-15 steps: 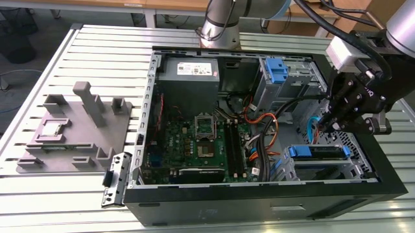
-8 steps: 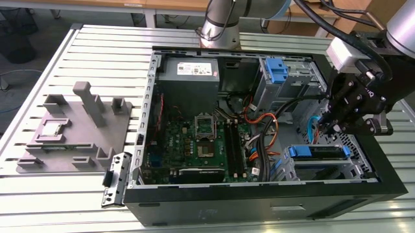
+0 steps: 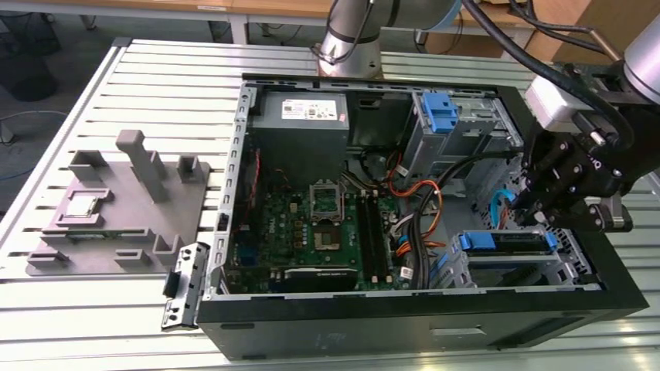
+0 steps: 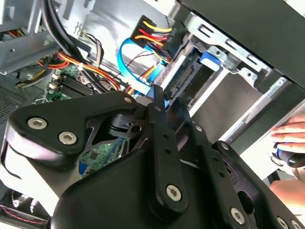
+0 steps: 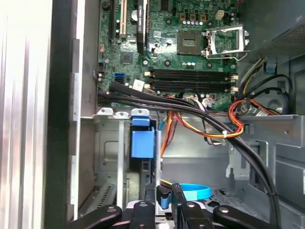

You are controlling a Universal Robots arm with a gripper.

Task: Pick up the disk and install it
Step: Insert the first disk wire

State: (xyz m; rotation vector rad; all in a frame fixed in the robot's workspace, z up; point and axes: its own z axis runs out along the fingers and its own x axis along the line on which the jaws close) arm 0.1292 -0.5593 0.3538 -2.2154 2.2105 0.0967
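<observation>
Black robot gripper (image 3: pixel 562 202) hovers above silver-grey blue-framed disk (image 3: pixel 502 242) seated in open black computer case (image 3: pixel 413 325); jaws nearly closed, holding nothing.

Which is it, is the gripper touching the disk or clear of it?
Cannot tell. In the exterior view the gripper hangs just above the disk in its bay, but its dark body overlaps the bay's edge, so neither contact nor gap shows plainly.
</observation>
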